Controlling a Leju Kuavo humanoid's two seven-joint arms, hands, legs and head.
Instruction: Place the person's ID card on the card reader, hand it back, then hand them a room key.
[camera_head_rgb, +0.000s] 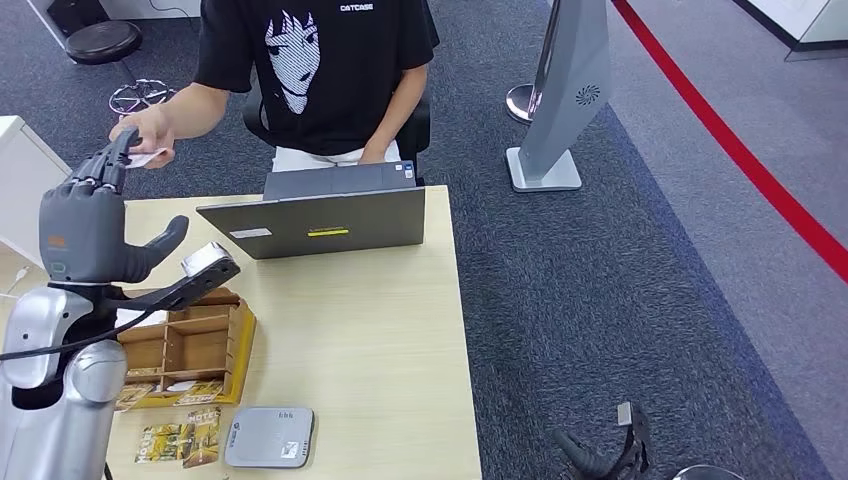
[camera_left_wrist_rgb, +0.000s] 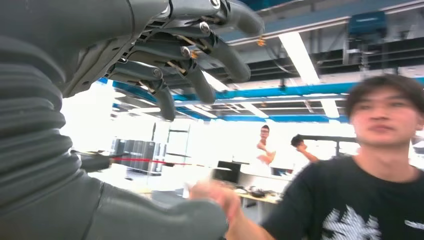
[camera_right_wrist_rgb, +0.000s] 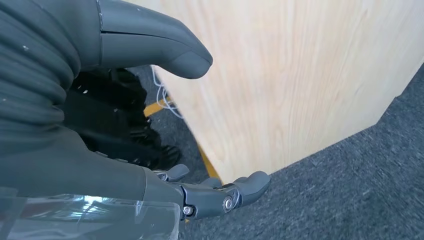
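Left hand (camera_head_rgb: 85, 225) is raised over the desk (camera_head_rgb: 370, 330) toward the seated person, fingers (camera_left_wrist_rgb: 200, 55) spread apart and holding nothing. Just beyond its fingertips, the person's hand (camera_head_rgb: 145, 130) holds the white ID card (camera_head_rgb: 148, 158). Nearer the robot, the grey card reader (camera_head_rgb: 269, 437) lies beside a wooden organizer (camera_head_rgb: 190, 350). Right hand (camera_right_wrist_rgb: 150, 130) hangs below the desk edge, its fingers loosely apart.
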